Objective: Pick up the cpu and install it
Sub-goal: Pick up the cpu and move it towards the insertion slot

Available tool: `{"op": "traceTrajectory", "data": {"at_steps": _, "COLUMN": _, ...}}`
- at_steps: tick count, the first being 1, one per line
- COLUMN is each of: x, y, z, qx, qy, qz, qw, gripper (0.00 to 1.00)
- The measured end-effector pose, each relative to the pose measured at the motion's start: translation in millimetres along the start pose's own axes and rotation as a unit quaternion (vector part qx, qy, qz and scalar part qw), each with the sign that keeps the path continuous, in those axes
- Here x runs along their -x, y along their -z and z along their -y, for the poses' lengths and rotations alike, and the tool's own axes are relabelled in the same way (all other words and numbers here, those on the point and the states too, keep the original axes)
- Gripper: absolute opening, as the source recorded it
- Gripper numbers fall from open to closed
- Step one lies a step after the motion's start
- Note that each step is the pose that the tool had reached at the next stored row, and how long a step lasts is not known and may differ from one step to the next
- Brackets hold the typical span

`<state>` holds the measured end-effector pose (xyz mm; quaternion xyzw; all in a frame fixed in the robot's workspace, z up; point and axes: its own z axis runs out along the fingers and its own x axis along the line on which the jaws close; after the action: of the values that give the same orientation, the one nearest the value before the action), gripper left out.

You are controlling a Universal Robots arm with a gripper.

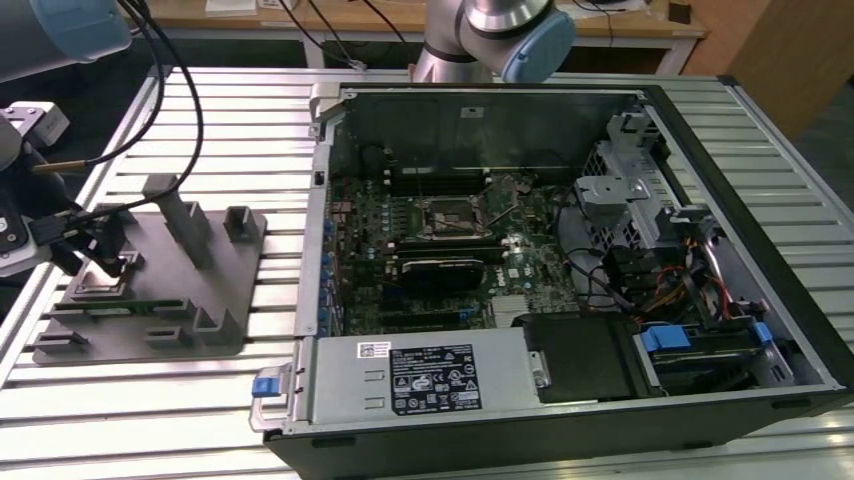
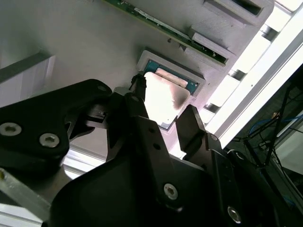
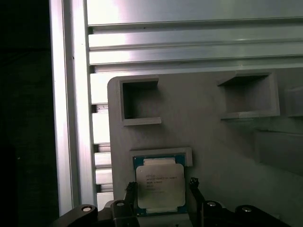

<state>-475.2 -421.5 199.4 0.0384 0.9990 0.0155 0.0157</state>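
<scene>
Exterior view: the gripper (image 1: 96,255) is sitting low over the grey holder plate (image 1: 200,300) at the exterior view's left, well apart from the open computer case (image 1: 747,130) on the exterior view's right. The socket (image 1: 447,215) is lying mid-board inside the case. The cables (image 1: 187,110) are looping off the arm above the plate.

First wrist view: the cpu (image 3: 160,187) is lying flat in its pocket (image 3: 161,152) on the holder plate, silvery top up. The fingers (image 3: 130,189) are standing spread, one at each side edge of the chip. A thin gap seems to be showing on both sides, so they are straddling it, not pinching it.

Second wrist view: this is looking along the black gripper body. The chip is sitting inside the raised pocket frame, with a fingertip at each of two opposite edges. A green board strip (image 2: 161,26) is lying in the plate just beside the pocket.

Risks, as a judgement:
- If the fingers are closing off-centre, one pad is likely pushing the chip against the pocket wall and tilting it, and the grip would be skewed.
- If they are riding too high on the thin edge, the chip may be slipping out on the lift.
- The cables may be dragging on the plate's upright blocks.

What each view is giving: the exterior view is giving the spacing between plate and socket. The first wrist view is giving how squarely the fingers are bracketing the chip. The second is giving the pocket's raised frame around the chip and the neighbouring strip.
</scene>
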Motion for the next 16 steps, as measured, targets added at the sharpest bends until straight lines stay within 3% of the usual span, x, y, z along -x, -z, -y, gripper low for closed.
{"op": "traceTrajectory", "data": {"at_steps": 2, "x": 0.0, "y": 0.0, "z": 0.0, "qx": 0.0, "qy": 0.0, "qz": 0.0, "qw": 1.0, "gripper": 0.55}}
{"op": "traceTrajectory", "data": {"at_steps": 3, "x": 0.0, "y": 0.0, "z": 0.0, "qx": 0.0, "qy": 0.0, "qz": 0.0, "qw": 1.0, "gripper": 0.6}}
{"op": "traceTrajectory", "data": {"at_steps": 10, "x": -0.1, "y": -1.6, "z": 0.0, "qx": 0.0018, "qy": 0.034, "qz": -0.0012, "qw": 0.9994, "gripper": 0.6}}
{"op": "traceTrajectory", "data": {"at_steps": 16, "x": 1.9, "y": -3.9, "z": -0.2, "qx": 0.002, "qy": 0.034, "qz": -0.0011, "qw": 0.9994, "gripper": 0.6}}
